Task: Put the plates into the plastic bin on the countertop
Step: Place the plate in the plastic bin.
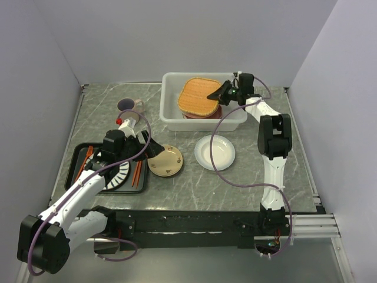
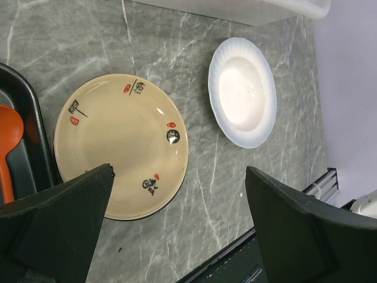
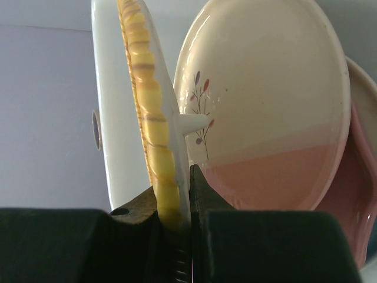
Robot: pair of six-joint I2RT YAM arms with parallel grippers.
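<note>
My right gripper [image 1: 225, 92] is shut on the rim of the orange squarish plate [image 1: 199, 95], which it holds over the white plastic bin [image 1: 171, 112] at the back of the countertop [image 1: 247, 177]. In the right wrist view the jaws [image 3: 179, 200] pinch that plate's ribbed yellow-orange edge [image 3: 147, 112], and a cream-and-pink plate [image 3: 277, 112] with a sprig drawing lies beneath it. A small tan plate [image 1: 165, 160] and a plain white plate [image 1: 215, 151] rest on the countertop. My left gripper [image 2: 179, 171] hangs open above the tan plate [image 2: 121, 144], with the white plate [image 2: 242, 91] beyond it.
At the left, a black tray [image 1: 78, 154] holds orange utensils and a round plate with a striped rim [image 1: 121, 175]. A mug [image 1: 131, 106] stands behind the tray. Grey walls close in the countertop on three sides, and the black mounting rail [image 1: 194, 221] runs along its near edge.
</note>
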